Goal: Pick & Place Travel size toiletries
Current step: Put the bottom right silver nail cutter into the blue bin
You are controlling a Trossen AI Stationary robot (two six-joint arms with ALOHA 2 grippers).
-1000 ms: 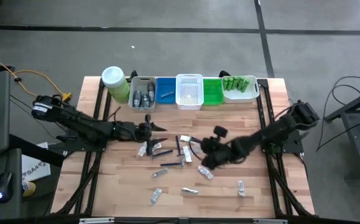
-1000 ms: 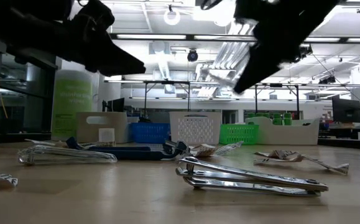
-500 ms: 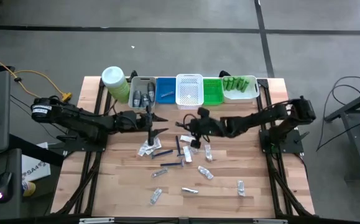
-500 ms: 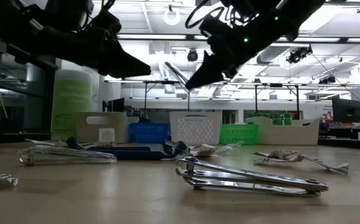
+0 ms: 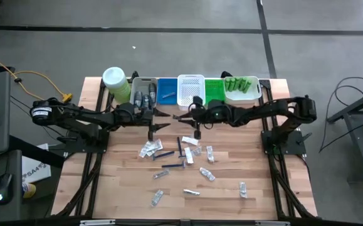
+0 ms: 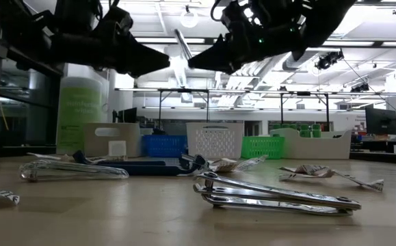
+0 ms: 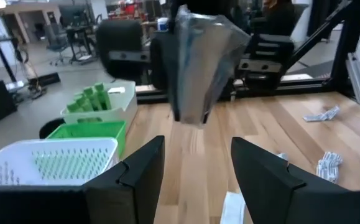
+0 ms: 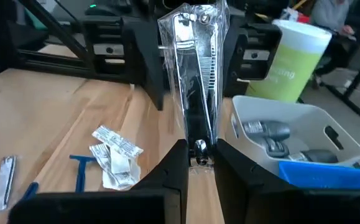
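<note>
Now | right gripper (image 8: 199, 163) pinched on wrapped nail clipper (image 8: 195, 74), long axis outward toward left arm | left gripper (image 7: 195, 180) jaws apart, facing it | midair before far bins (image 5: 191, 90) | handover-ready.

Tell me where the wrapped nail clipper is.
The wrapped nail clipper is off the table in the right hand, facing the left hand, before the white basket.

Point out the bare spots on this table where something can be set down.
Bare wood lies at the table's near-left corner and along its right edge past the lone sachet. The middle is crowded with scattered toiletries; the bins fill the far edge.
</note>
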